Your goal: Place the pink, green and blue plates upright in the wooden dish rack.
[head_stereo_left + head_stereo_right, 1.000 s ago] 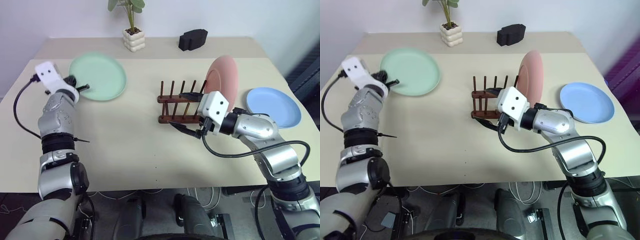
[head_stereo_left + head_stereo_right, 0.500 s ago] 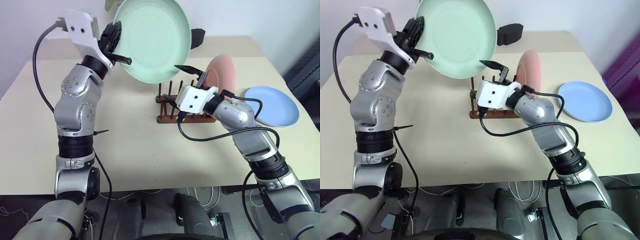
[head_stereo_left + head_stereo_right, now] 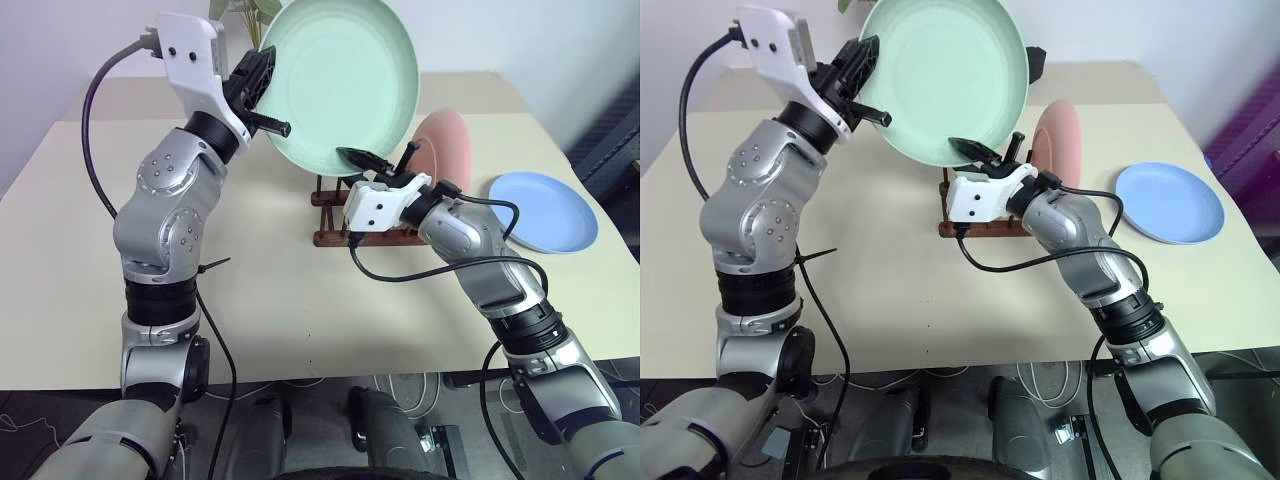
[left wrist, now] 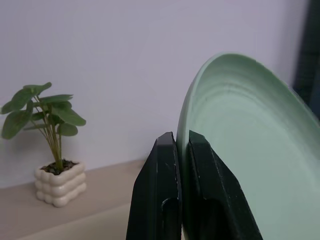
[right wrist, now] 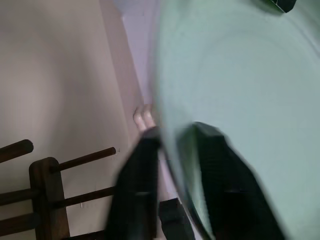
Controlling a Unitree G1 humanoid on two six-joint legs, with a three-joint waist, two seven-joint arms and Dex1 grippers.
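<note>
Pinching the green plate (image 3: 340, 80) by both grippers: left gripper (image 3: 262, 100) clamping its rim, right gripper (image 3: 372, 160) closing on its lower edge above the wooden dish rack (image 3: 345, 215); uneven release risking a drop.

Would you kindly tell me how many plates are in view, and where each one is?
3. The green plate is held up in the air above the wooden dish rack; the pink plate stands upright in that rack; the blue plate lies flat on the table, right of the rack.
</note>
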